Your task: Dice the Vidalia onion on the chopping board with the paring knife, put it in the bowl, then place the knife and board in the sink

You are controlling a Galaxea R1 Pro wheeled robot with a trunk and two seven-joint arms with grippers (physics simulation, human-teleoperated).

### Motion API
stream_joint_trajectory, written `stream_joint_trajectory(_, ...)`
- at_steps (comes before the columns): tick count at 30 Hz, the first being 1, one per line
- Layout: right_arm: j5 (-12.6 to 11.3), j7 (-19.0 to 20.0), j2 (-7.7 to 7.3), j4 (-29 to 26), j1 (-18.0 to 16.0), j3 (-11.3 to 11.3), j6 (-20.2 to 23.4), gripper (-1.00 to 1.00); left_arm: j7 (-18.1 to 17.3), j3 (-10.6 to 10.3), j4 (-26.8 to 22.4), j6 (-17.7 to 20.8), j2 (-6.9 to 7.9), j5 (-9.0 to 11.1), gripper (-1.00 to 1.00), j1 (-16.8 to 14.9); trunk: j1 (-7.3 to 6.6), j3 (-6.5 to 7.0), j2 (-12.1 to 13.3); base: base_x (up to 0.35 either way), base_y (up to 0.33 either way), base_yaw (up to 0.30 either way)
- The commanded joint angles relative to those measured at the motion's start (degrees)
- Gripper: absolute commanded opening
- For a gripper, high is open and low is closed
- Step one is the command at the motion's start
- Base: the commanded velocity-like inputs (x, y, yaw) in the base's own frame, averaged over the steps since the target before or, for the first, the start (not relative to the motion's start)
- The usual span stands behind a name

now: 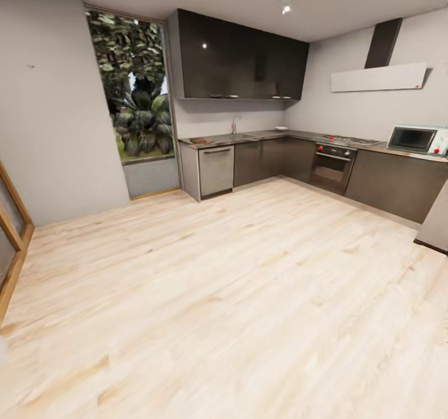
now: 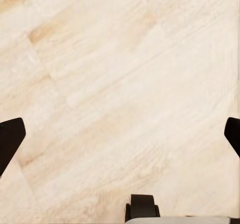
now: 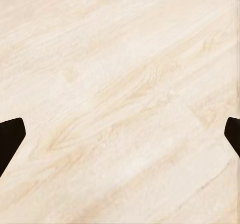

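Both grippers, left gripper (image 2: pixel 120 134) and right gripper (image 3: pixel 120 134), gape wide over bare wood floor (image 1: pixel 236 294), countertop (image 1: pixel 274 136) far across.

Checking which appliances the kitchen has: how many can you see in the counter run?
3: dishwasher at the run's left end, oven under the hob, microwave on the right counter.

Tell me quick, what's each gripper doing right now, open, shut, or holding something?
Left gripper: open, holding nothing, over the light wood floor.
Right gripper: open, holding nothing, over the same floor.

Distant kitchen (image 1: pixel 298 120) (wood floor (image 1: pixel 236 294) between)
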Motion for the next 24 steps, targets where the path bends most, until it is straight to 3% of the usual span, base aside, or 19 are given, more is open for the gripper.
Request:
stream_joint_trajectory(1, 0.0, 0.0, -0.01, 0.0, 0.0, 0.0, -0.1, 1.0, 0.0, 0.1, 0.0, -0.1, 0.04, 0.0, 1.0, 0.0, 0.03, -0.01, 0.0, 0.318, -0.11, -0.142)
stream_joint_trajectory(16, 0.0, -0.1, 0.1, 0.0, 0.0, 0.1, -0.1, 1.0, 0.0, 0.1, 0.3, -0.1, 0.22, 0.0, 1.0, 0.0, 0.03, 0.47, 0.0, 0.319, -0.127, -0.139)
stream_joint_trajectory(24, 0.0, -0.1, 0.11, 0.0, 0.0, 0.1, -0.1, 1.0, 0.0, 0.1, 0.3, -0.1, 0.22, 0.0, 1.0, 0.0, 0.03, 0.57, 0.0, 0.318, -0.131, -0.042)
